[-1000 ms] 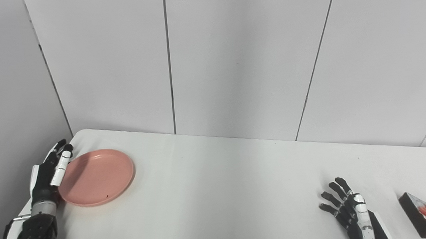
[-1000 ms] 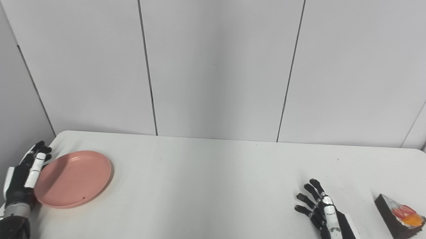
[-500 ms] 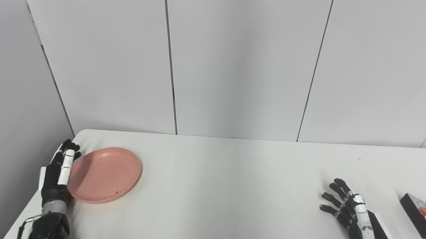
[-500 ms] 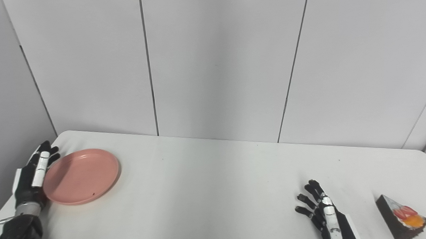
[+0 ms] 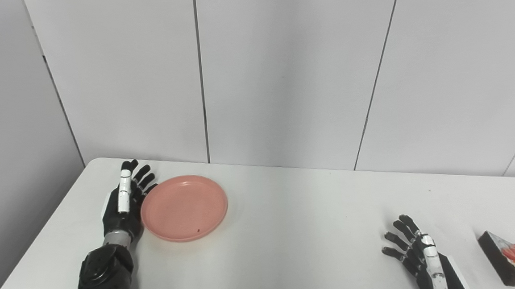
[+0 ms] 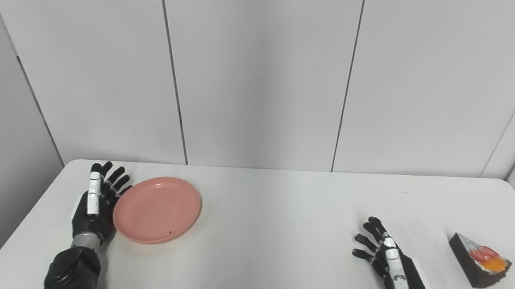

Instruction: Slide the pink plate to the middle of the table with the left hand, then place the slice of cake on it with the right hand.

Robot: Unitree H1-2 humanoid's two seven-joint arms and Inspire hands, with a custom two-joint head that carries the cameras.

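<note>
Left eye view: we see the left hand (image 5: 122, 206), fingers spread and holding nothing, pressed against the plate (image 5: 184, 208) rim at its 9 o'clock, left of the table (image 5: 289, 232) centre. Right eye view: the right hand (image 6: 387, 261) rests empty with fingers apart; the cake slice (image 6: 480, 260) lies at its 3 o'clock, apart.

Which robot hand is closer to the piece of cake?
The right hand. It rests open on the table just left of the slice of cake, with a gap between them. The left hand is far across the table, pressed against the pink plate.
</note>
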